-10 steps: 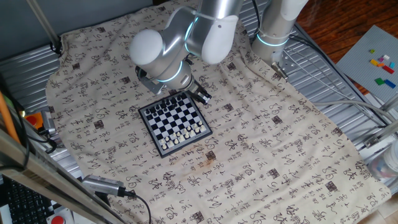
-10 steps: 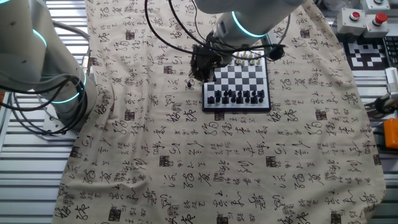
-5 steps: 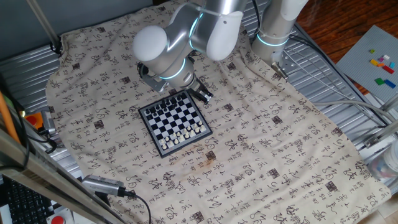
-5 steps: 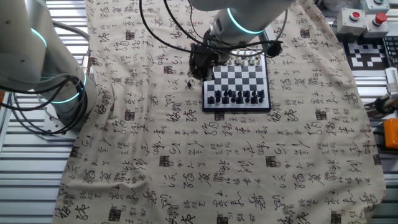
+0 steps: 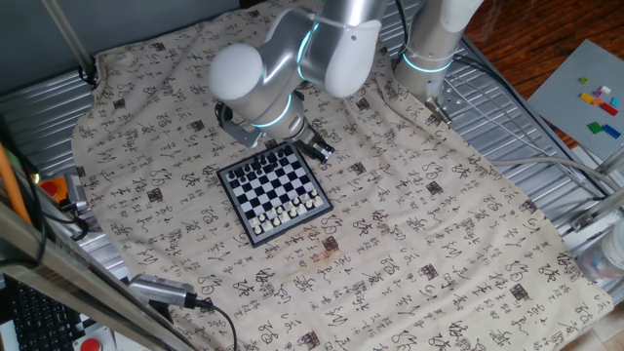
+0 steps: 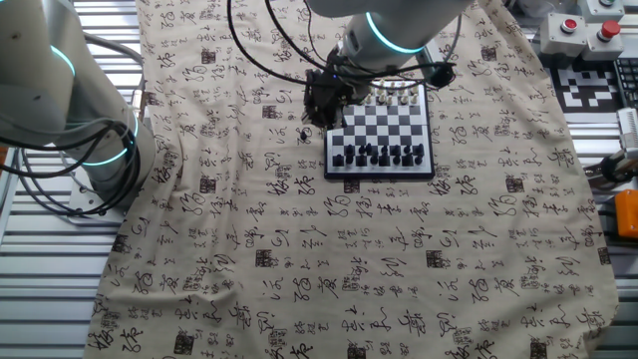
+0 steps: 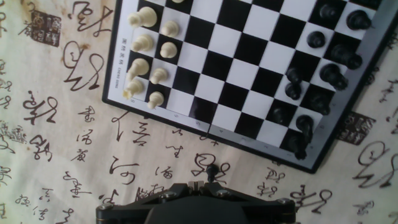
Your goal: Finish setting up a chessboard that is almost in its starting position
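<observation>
Just beside the chessboard lies a black piece — end effector state unclear.

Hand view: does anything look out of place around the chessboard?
Yes. One black piece sits on the patterned cloth, just outside the chessboard, near the middle of its edge. Every other visible piece is on a square. Nothing looks spilled or damaged.

Arm swung slightly over 1 s, gripper edged a touch away from the board beside it, nearly still for the last 0.5 s
</observation>
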`<control>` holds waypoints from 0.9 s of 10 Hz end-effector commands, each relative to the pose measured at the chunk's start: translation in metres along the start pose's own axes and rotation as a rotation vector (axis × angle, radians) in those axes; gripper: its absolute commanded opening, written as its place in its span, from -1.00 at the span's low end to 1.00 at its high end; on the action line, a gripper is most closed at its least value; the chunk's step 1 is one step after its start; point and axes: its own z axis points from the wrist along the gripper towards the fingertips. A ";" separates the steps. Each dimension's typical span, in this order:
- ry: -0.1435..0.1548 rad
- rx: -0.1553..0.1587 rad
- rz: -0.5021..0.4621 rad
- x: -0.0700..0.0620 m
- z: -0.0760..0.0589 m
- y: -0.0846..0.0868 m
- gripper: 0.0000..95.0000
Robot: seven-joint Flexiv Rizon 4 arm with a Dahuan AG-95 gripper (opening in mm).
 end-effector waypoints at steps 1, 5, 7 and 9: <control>0.005 -0.003 0.002 -0.001 0.000 -0.001 -1.00; 0.020 -0.010 0.007 0.000 -0.001 -0.003 -1.00; 0.020 -0.010 0.005 0.000 -0.001 -0.003 -1.00; 0.021 -0.011 0.006 0.000 -0.001 -0.003 -1.00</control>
